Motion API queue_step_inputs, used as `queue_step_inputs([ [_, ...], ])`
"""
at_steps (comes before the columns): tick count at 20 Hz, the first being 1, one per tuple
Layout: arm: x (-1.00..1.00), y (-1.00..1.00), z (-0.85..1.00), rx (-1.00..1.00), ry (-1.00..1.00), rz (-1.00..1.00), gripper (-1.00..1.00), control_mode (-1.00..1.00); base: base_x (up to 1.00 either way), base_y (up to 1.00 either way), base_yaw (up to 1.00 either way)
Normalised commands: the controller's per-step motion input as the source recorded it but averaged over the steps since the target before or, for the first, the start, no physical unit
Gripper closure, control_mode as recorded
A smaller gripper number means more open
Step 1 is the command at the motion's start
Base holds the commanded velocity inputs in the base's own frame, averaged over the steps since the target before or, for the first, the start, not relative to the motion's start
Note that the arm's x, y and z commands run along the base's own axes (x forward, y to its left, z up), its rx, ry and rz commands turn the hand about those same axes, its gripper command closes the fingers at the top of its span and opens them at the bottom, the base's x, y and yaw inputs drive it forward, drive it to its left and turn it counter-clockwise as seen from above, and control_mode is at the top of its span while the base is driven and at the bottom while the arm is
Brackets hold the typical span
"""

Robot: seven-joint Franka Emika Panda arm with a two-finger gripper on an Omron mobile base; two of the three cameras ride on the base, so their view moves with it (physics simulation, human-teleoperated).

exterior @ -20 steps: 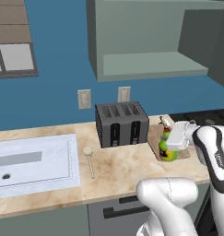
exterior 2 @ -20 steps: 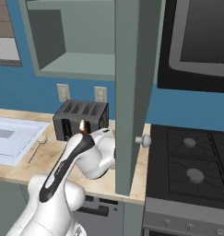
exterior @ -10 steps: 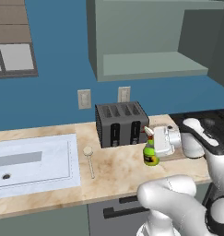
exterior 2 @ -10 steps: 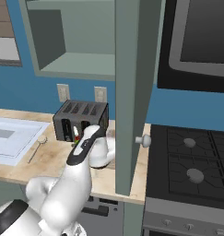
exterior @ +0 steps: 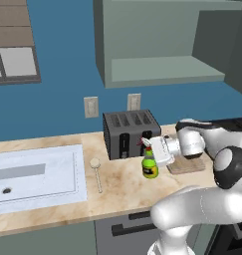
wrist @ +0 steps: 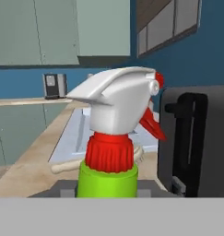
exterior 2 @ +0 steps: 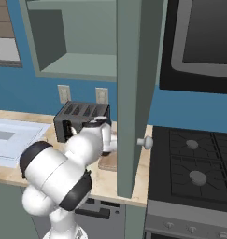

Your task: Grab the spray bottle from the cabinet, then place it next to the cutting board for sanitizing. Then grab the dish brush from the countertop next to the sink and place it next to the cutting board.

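Showing the spray bottle (exterior: 150,167): bright green body, yellow label, red collar, white trigger head. The gripper (exterior: 155,154) is clamped on its neck, holding it upright above the countertop (exterior: 122,187), before the toaster (exterior: 131,133).

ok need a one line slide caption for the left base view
End effector holds the green spray bottle upright on the countertop in front of the toaster, left of the cutting board.

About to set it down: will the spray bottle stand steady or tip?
The spray bottle looks tall and narrow with a bulky trigger head, so it is probably top-heavy and tippy. Its body looks like stiff, smooth plastic, perhaps slippery. The countertop under it is flat, so released upright it should likely stand.
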Motion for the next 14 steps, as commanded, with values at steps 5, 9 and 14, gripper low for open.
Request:
queue_step_inputs([
  [5, 0.27, -0.07, -0.2, 0.07, -0.01, 0.12, 1.0, -1.0, 0.0, 0.0, 0.0],
  [9, 0.01, 0.0, -0.23, 0.01, -0.13, 0.06, 1.0, -1.0, 0.0, 0.0, 0.0],
  [14, 0.0, 0.0, -0.27, 0.01, -0.18, 0.03, 1.0, -1.0, 0.0, 0.0, 0.0],
])
